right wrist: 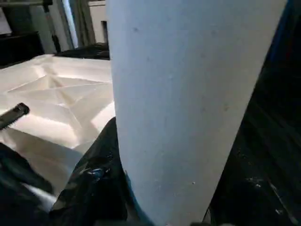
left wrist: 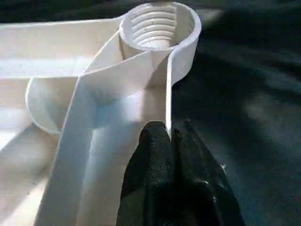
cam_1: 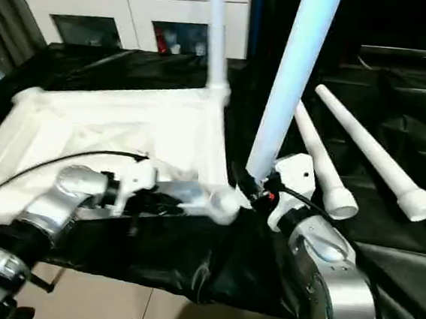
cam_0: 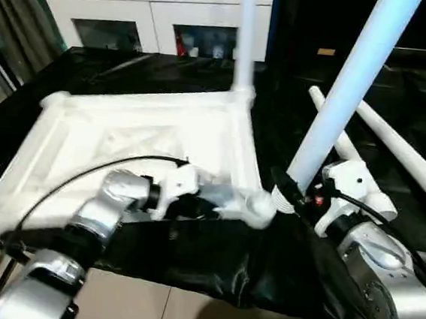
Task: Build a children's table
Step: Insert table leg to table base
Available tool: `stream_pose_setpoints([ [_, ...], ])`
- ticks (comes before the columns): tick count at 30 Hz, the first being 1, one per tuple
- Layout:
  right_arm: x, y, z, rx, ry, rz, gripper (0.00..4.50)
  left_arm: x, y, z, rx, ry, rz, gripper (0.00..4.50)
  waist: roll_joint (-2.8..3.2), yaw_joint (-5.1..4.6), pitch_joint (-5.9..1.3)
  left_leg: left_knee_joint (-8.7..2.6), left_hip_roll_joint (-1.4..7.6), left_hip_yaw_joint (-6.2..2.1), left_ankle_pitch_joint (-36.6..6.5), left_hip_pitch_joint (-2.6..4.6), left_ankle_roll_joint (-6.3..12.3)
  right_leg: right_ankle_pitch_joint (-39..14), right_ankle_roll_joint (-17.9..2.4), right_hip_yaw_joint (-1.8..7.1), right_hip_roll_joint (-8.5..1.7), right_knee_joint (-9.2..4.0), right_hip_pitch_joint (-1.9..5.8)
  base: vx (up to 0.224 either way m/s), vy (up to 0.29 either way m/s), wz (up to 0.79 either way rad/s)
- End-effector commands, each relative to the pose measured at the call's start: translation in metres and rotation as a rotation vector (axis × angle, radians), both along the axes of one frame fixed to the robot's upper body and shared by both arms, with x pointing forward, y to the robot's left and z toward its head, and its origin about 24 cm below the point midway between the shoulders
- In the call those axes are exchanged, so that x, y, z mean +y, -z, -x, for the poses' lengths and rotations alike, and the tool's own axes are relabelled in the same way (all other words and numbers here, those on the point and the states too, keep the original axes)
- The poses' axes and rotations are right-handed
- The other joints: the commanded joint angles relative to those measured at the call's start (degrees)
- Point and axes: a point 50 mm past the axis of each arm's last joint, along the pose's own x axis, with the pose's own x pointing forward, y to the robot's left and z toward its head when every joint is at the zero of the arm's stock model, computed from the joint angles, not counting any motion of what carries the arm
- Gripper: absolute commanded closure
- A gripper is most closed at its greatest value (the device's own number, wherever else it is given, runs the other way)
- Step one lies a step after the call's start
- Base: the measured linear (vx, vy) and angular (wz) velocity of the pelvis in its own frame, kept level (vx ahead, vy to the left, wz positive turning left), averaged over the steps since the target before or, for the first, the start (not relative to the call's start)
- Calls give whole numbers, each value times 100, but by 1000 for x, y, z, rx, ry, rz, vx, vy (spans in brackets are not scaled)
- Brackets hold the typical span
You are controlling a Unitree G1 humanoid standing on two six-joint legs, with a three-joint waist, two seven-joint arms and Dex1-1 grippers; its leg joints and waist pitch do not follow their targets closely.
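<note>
At near-right corner: socket (left wrist: 157, 28) showing threads, leg tops cropped.
Left gripper (left wrist: 169, 134): pinching tabletop (cam_0: 125, 132) rim.
Right gripper (cam_0: 300, 194): grasping raised leg (cam_0: 348, 86).

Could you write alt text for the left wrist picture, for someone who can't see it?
Two black fingers of the robot's left hand pinch the thin white rim of the upturned tabletop, just short of an empty threaded corner socket. Black cloth lies beside it.

Setting: indoor room, home or lab unclear | Cues: white glass-door cabinet (cam_0: 154, 26), grey curtain (cam_0: 16, 12), black-draped work table (cam_0: 189, 255), tiled floor (cam_0: 146, 308)
</note>
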Motion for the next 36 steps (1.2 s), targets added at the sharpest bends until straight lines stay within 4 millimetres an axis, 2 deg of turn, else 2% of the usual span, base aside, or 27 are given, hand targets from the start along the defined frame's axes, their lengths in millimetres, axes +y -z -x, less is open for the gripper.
stream_pose_setpoints([
  [1, 8, -5, -4, -8, -30, -25, 261, 3, 4, -2, 7, -115, -34, 450, -187, 35, -373, -358, 401, -129, -425, 107, 628, 530, -1451, 224, -533, -403, 263, 0, 0, 0],
  [4, 12, -6, -9, -2, -63, -18, 261, -3, 7, -3, -1, -156, -65, 450, -249, 36, -371, -348, 377, -108, -365, 101, 629, 380, -1380, 233, -517, -442, 250, 0, 0, 0],
  [5, 12, -6, -9, -2, -63, -18, 261, -3, 7, -3, -1, -156, -65, 450, -231, 40, -377, -348, 378, -116, -357, 102, 616, 375, -1372, 233, -518, -428, 253, 0, 0, 0],
  [6, 13, -6, -11, 1, -71, -15, 261, -4, 8, -3, -13, -157, -76, 450, -240, 39, -381, -351, 381, -114, -347, 101, 617, 399, -1359, 236, -517, -433, 252, 0, 0, 0],
  [7, 13, -6, -15, 1, -86, 2, 261, -9, 7, -4, -24, -148, -73, 450, -315, 28, -381, -356, 383, -109, -342, 98, 621, 465, -1350, 237, -506, -438, 249, 0, 0, 0],
  [9, 13, -6, -18, 0, -93, 12, 261, -12, 5, -4, -33, -134, -67, 450, -269, 40, -390, -360, 393, -115, -428, 122, 561, 445, -1387, 236, -517, -437, 237, 0, 0, 0],
  [10, 13, -6, -19, -1, -94, 13, 261, -13, 5, -4, -36, -129, -65, 450, -300, 46, -391, -364, 396, -114, -418, 117, 561, 494, -1390, 237, -512, -433, 241, 0, 0, 0],
  [13, 14, -7, -22, -3, -97, 16, 261, -15, 1, -3, -53, -119, -53, 450, -323, 69, -409, -362, 399, -109, -373, 120, 569, 712, -1409, 236, -523, -402, 242, 0, 0, 0],
  [15, 15, -8, -23, -5, -100, 16, 261, -12, 0, -2, -27, -127, -47, 405, -331, 71, -410, -355, 393, -105, -365, 113, 571, 765, -1442, 237, -528, -398, 244, 0, 0, 0],
  [17, 15, -7, -23, -5, -103, 15, 261, -10, -1, -2, -34, -127, -52, 405, -336, 78, -413, -341, 384, -102, -288, 106, 606, 880, -1454, 239, -526, -390, 247, 0, 0, 0],
  [21, 18, -5, -22, -2, -110, 9, 261, 2, 0, -6, -17, -170, -42, 364, -345, 91, -405, -349, 389, -97, -350, 116, 600, 807, -1464, 233, -515, -399, 235, 0, 0, 0],
  [30, 22, -6, -25, -5, -115, -2, 261, 15, 2, -9, 43, -205, -44, 365, -322, 86, -373, -403, 388, -99, -733, 130, 360, 244, -1420, 246, -518, -452, 213, 0, 0, 0],
  [32, 23, -6, -26, -5, -116, -2, 261, 15, 3, -8, 60, -199, -41, 393, -313, 84, -371, -407, 383, -100, -773, 130, 323, 196, -1427, 247, -519, -459, 213, 0, 0, 0],
  [34, 23, -6, -27, -6, -117, -2, 261, 15, 6, -7, 70, -198, -47, 400, -318, 80, -368, -415, 388, -101, -809, 131, 307, 162, -1429, 250, -519, -461, 210, 0, 0, 0],
  [35, 25, -5, -29, -5, -117, 0, 261, 16, 8, -7, 86, -193, -55, 404, -290, 75, -365, -421, 384, -102, -849, 133, 278, 106, -1423, 249, -516, -474, 205, 0, 0, 0],
  [36, 26, -4, -31, -2, -115, 1, 261, 17, 9, -7, 91, -193, -58, 413, -298, 69, -366, -428, 389, -106, -876, 135, 256, 111, -1426, 249, -511, -468, 208, 0, 0, 0],
])
